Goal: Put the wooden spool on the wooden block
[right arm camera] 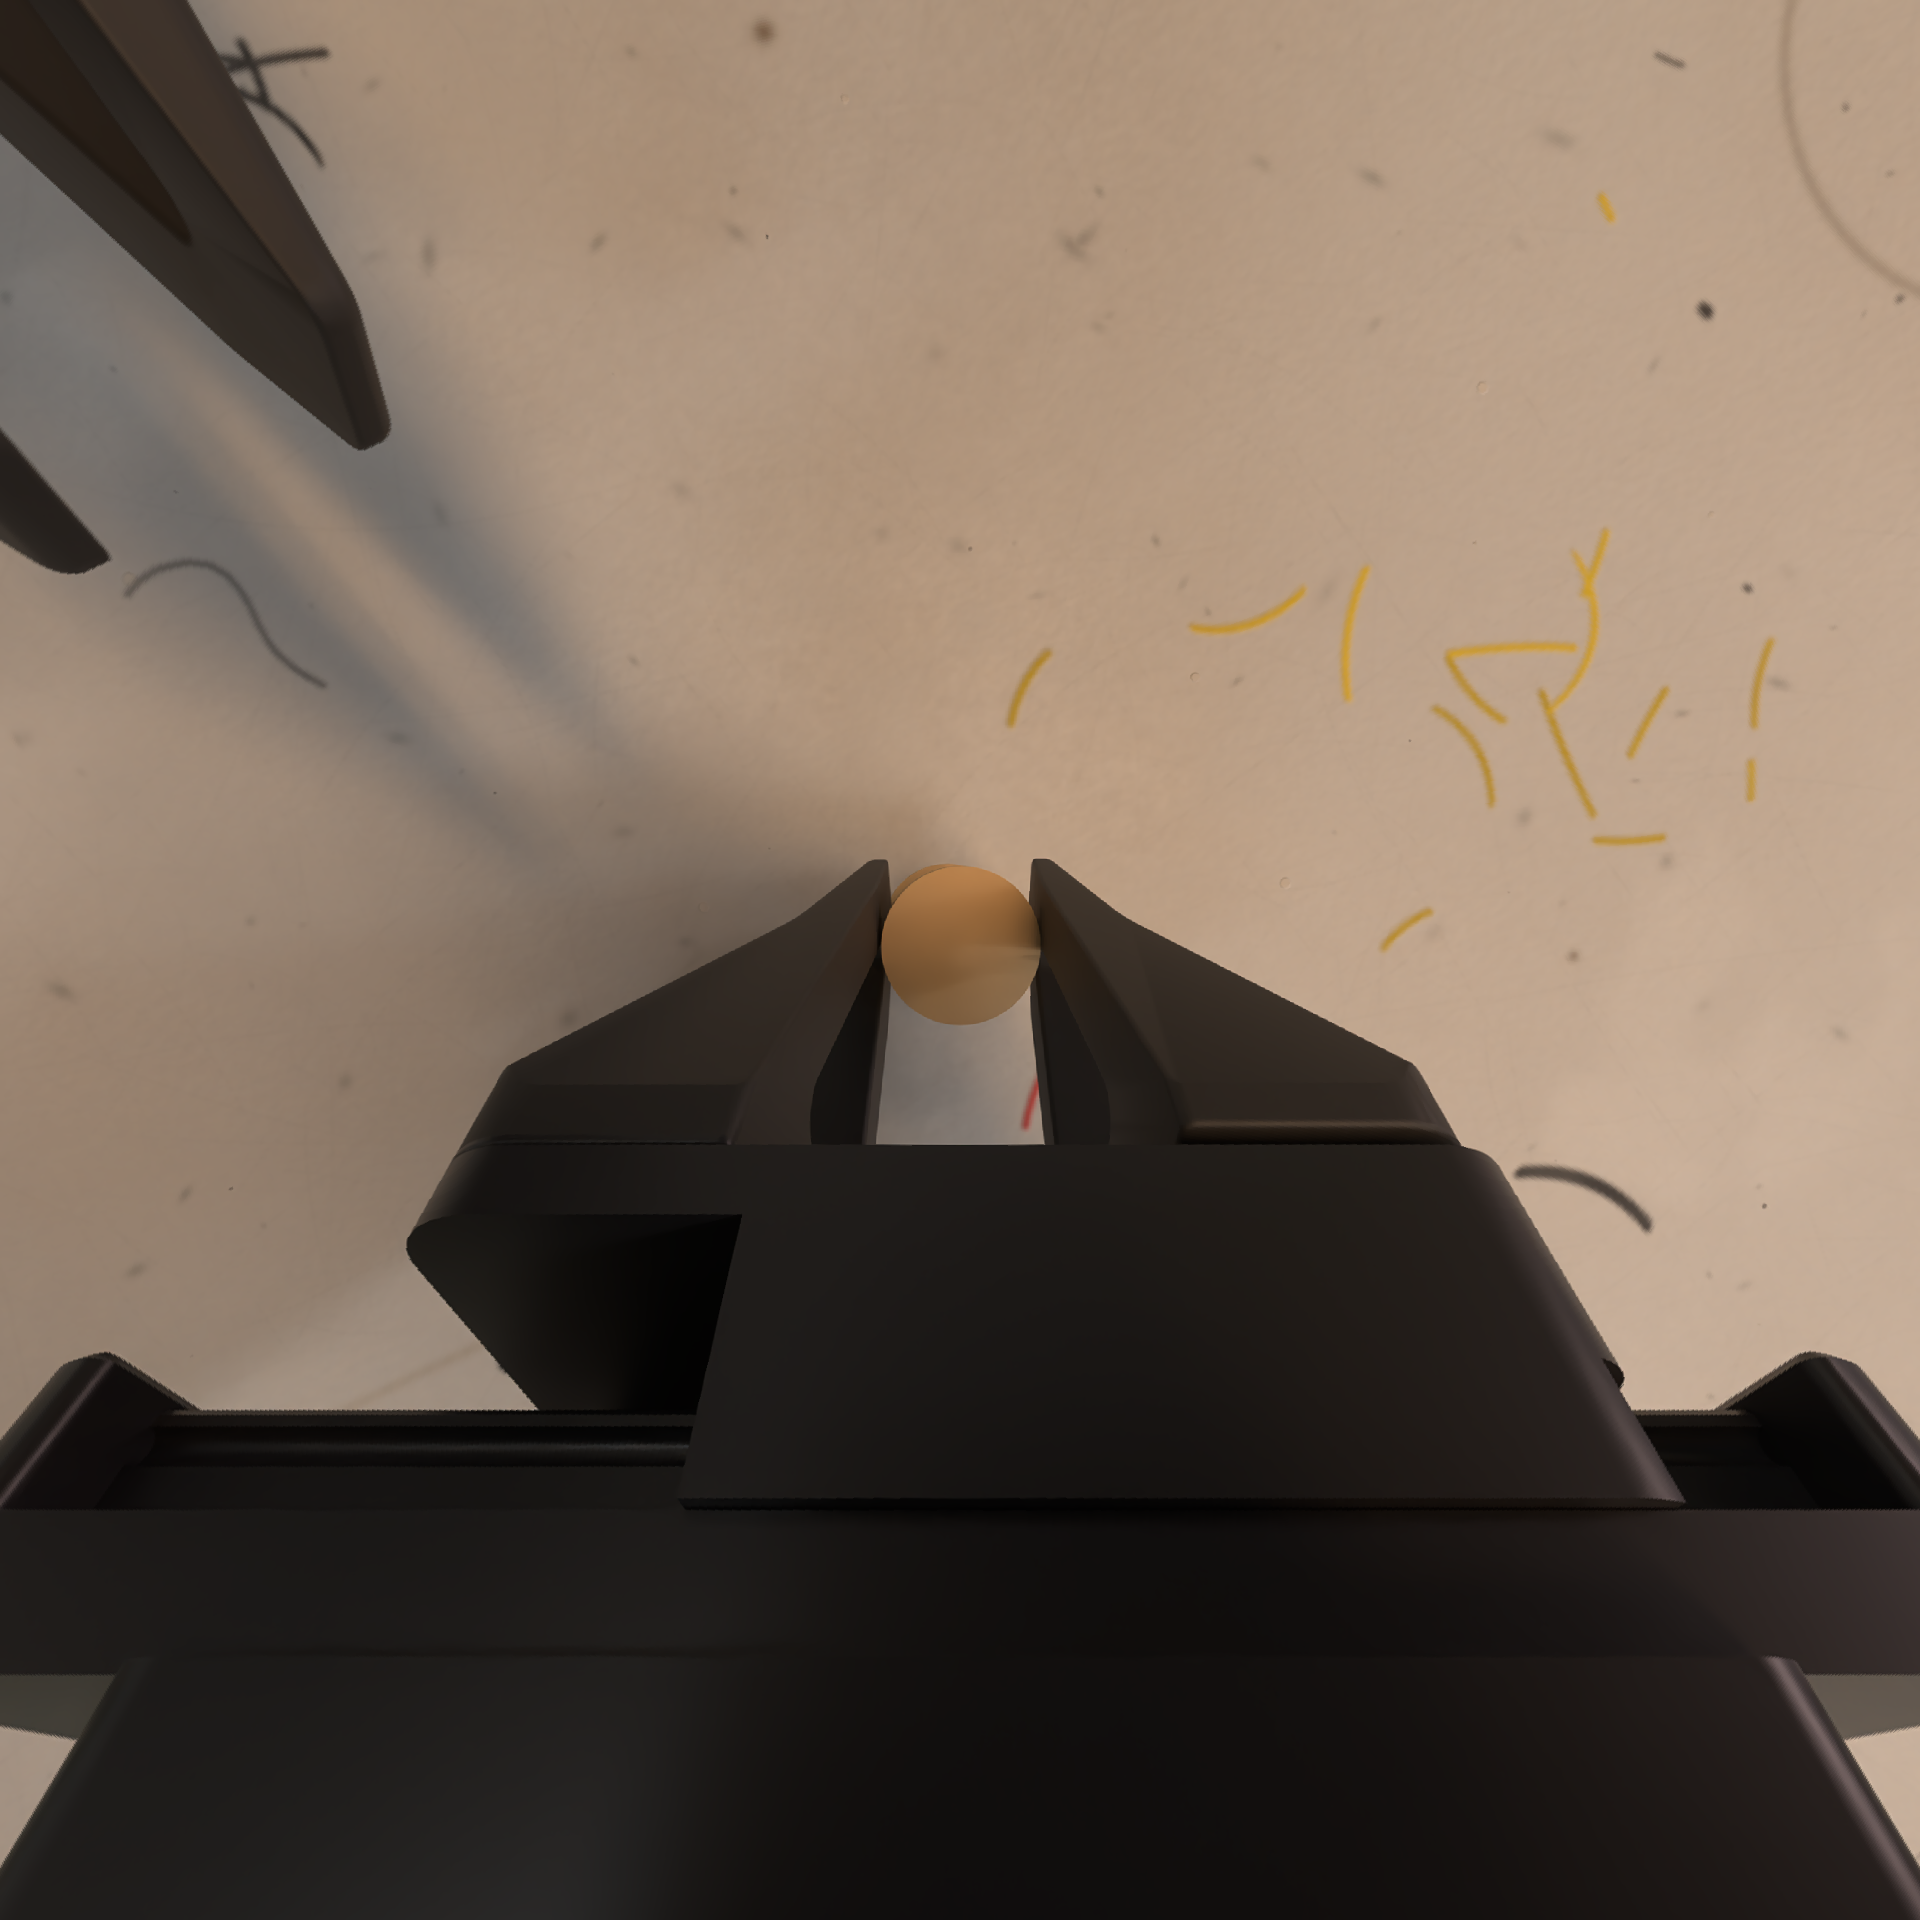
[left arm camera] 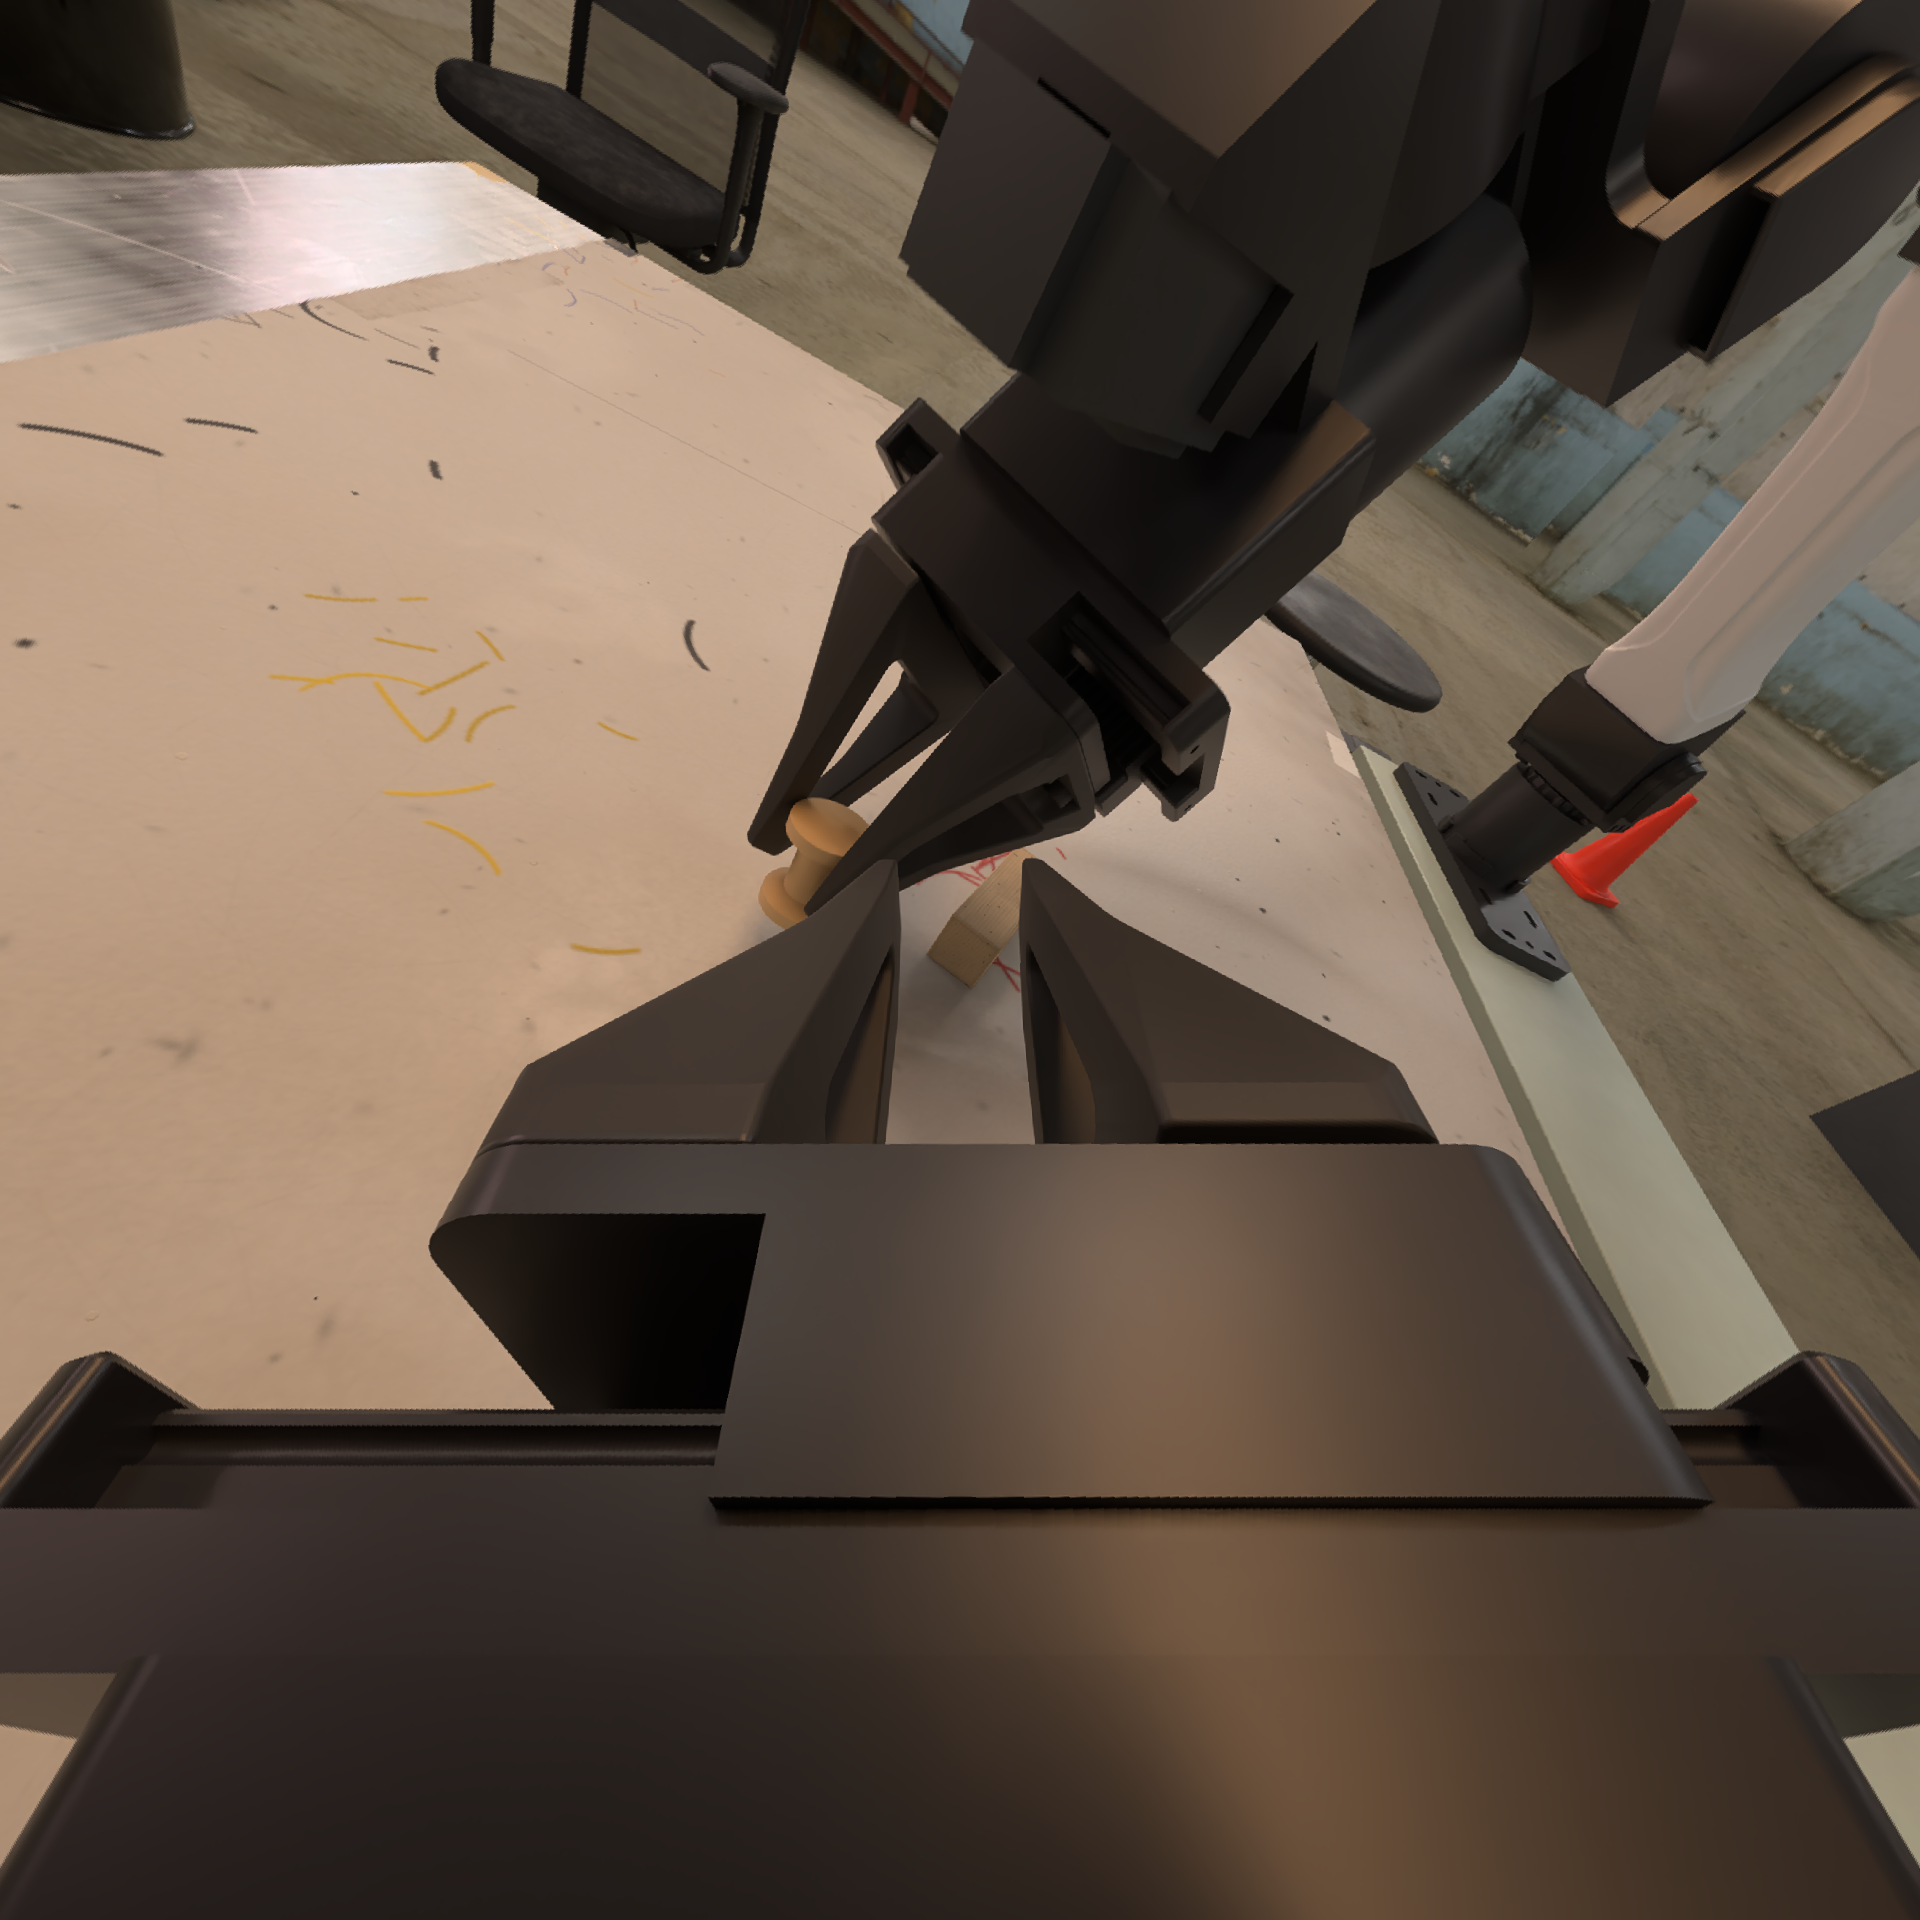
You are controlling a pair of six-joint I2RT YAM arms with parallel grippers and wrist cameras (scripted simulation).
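Observation:
The wooden spool [left arm camera: 814, 854] stands a little tilted at the table surface, left of the wooden block [left arm camera: 977, 920]; I cannot tell if it is lifted. My right gripper [left arm camera: 816, 831] comes down from the upper right and is shut on the spool's upper flange. In the right wrist view the spool's round top [right arm camera: 958, 945] sits clamped between the right gripper [right arm camera: 958, 883] fingers. My left gripper [left arm camera: 958, 883] is open and empty, low over the table, with the block showing in the gap beyond its tips. The left fingers [right arm camera: 312, 343] show at the upper left. The block is not in the right wrist view.
The paper-covered table [left arm camera: 312, 935] bears yellow, black and red scribbles. Its right edge has a pale rail [left arm camera: 1558, 1039] with the right arm's base mount [left arm camera: 1496, 873]. Beyond the table are an office chair [left arm camera: 623, 156], a round stool [left arm camera: 1361, 644] and an orange cone [left arm camera: 1621, 852].

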